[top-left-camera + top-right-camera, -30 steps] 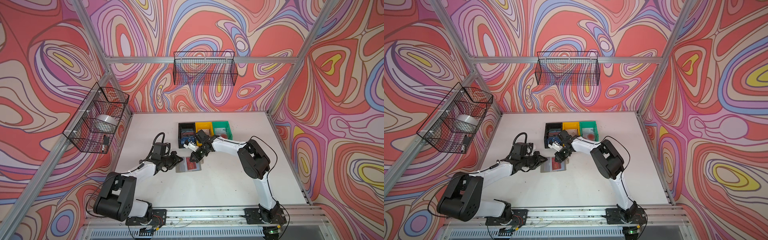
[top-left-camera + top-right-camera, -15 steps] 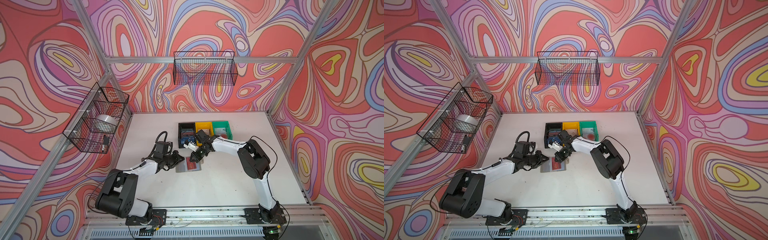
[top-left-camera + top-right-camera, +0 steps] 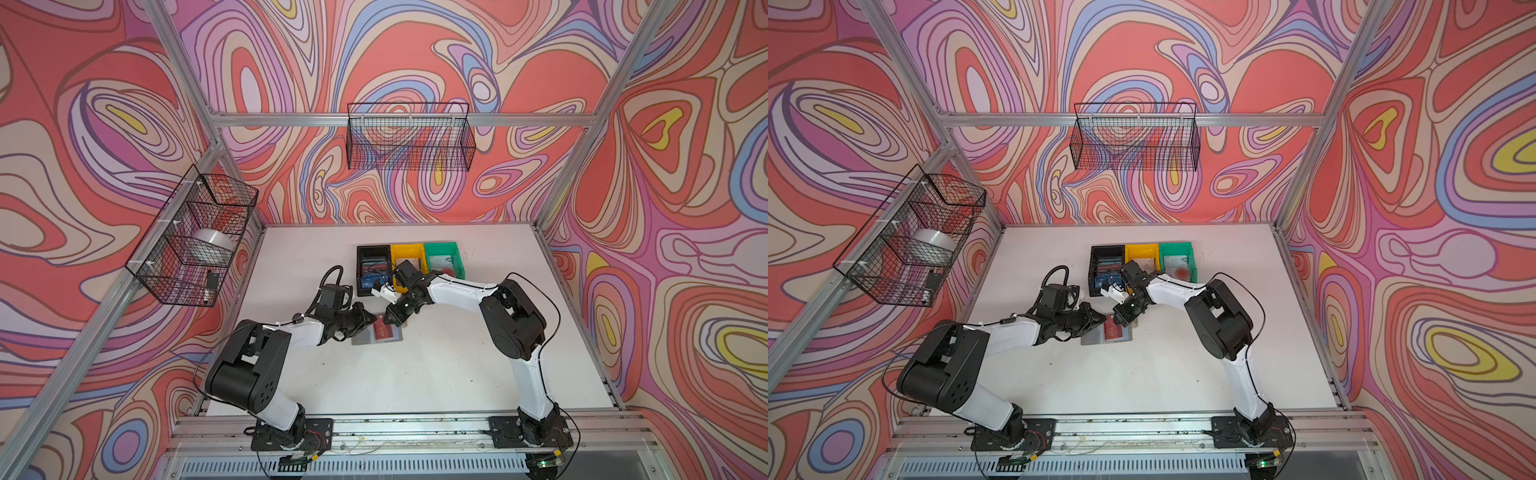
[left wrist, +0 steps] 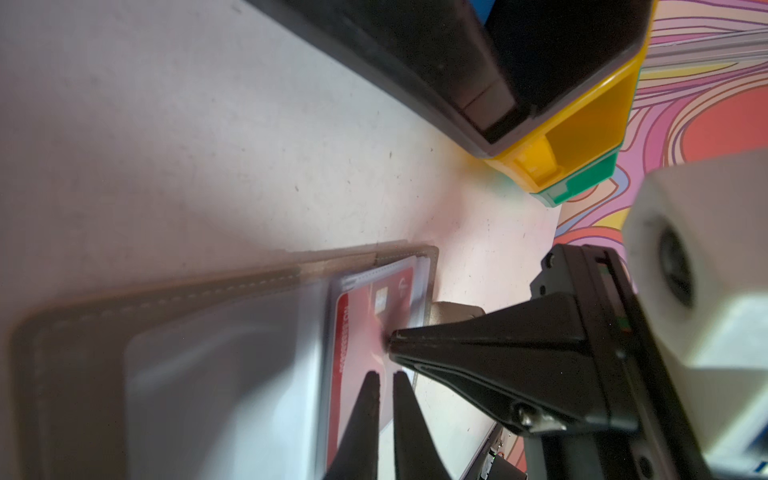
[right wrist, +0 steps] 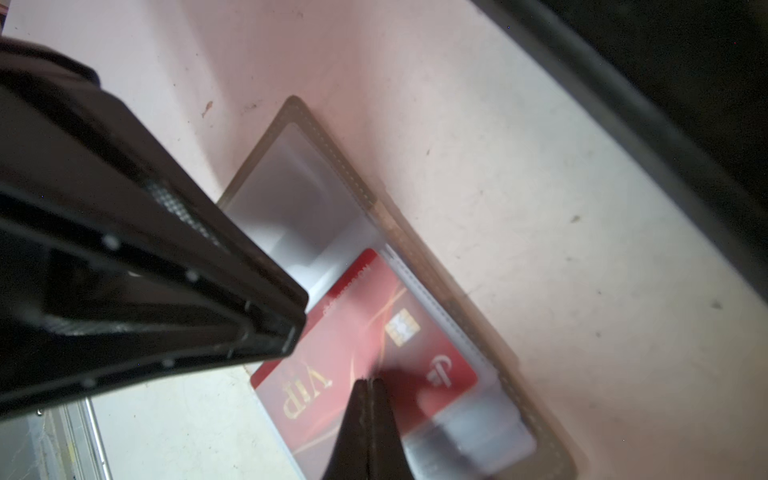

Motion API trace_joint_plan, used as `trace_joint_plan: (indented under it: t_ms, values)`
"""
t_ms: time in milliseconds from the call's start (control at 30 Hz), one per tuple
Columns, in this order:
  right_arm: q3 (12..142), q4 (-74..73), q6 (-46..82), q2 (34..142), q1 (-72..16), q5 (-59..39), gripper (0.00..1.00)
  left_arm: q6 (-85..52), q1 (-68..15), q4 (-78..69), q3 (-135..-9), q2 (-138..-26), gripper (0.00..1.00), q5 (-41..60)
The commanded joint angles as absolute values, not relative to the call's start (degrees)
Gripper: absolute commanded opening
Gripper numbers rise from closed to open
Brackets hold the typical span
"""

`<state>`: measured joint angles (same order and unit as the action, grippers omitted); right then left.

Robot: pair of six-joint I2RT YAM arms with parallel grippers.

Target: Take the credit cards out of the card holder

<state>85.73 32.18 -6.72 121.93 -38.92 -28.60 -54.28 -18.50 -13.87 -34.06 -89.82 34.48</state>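
Walls: swirls of red, pink and lilac on every side; a back basket (image 3: 409, 137) of black wire hangs on the far wall and a side basket (image 3: 189, 237) on the left one.
Counter: white counter (image 3: 457, 357), with an aluminium rail (image 3: 395, 428) along its near edge where both arms are bolted.
Bins: black bin (image 3: 360, 270), yellow bin (image 3: 407, 248) and green bin (image 3: 442, 246) touch in a row toward the far edge, about midway between the left and right edges.
Card holder: the card holder (image 3: 360, 337) lies open and flat near the middle of the counter, just on the near side of the black and yellow bins and apart from them, sleeves up.
Red card: the red card (image 5: 365, 340) sits in the holder's half nearer the right edge, chip and gold "VIP" facing up. One end lies under the hazy sleeve, and the "VIP" end looks bare to us.
Other cards: we see a blue card (image 3: 368, 281) in the black bin and a pale card (image 3: 1173, 262) with a red blob in the green bin.
Left hand: the left hand (image 4: 384, 376) is low over the holder, fingers (image 4: 370, 403) a thin slit apart with nothing seen between them. We cannot tell whether the tips touch the card.
Right hand: the right hand (image 5: 368, 380) has its fingers pressed together with nothing between them, and the joined tip bears on the red card's face beside the chip.
Hands: both tips meet over the red card, close but not touching.
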Motion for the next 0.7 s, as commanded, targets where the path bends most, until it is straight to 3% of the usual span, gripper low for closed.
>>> trace_joint_plan:
  t_ms: [0,667]
  values:
    - [84.5,33.9,-6.8,119.9,-38.4,-26.3,0.0,-55.0,-18.5,-15.6,-32.9,-90.9,0.12,34.7]
    - [81.8,32.3,-6.1,122.2,-38.1,-25.7,0.0,-52.5,-18.6,-8.8,-31.0,-88.2,0.17,32.3]
